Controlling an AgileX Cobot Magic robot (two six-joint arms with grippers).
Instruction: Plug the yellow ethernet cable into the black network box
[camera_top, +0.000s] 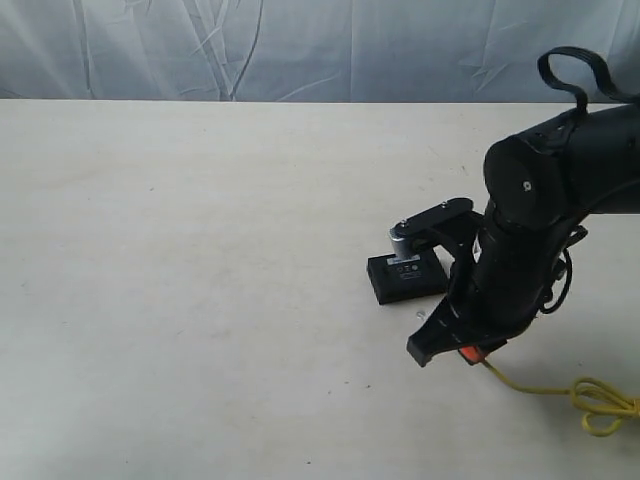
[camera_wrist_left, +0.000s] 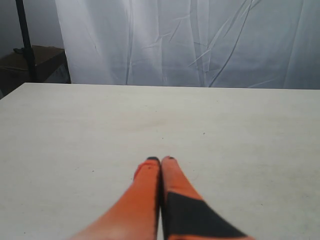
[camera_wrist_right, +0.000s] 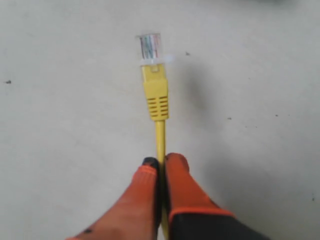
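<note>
The black network box (camera_top: 405, 277) lies flat on the pale table (camera_top: 200, 250), its pale label facing up, right of centre. My right gripper (camera_top: 468, 352) hovers low just in front and to the right of it, shut on the yellow ethernet cable (camera_wrist_right: 160, 135). The cable's yellow boot and clear plug (camera_wrist_right: 149, 47) stick out beyond the fingertips (camera_wrist_right: 176, 162), over bare table. The rest of the cord (camera_top: 530, 386) trails right to a bundled loop (camera_top: 606, 405). The box's dark edge just shows at the top of the right wrist view. My left gripper (camera_wrist_left: 161, 160) is shut on nothing above bare table, and is unseen in the exterior view.
The right arm's black wrist mount (camera_top: 432, 225) hangs over the box's far edge. A white curtain (camera_top: 300, 45) runs behind the table's far edge. In the left wrist view a black pole (camera_wrist_left: 25, 40) and a dark stand (camera_wrist_left: 35, 60) sit beyond the table corner.
</note>
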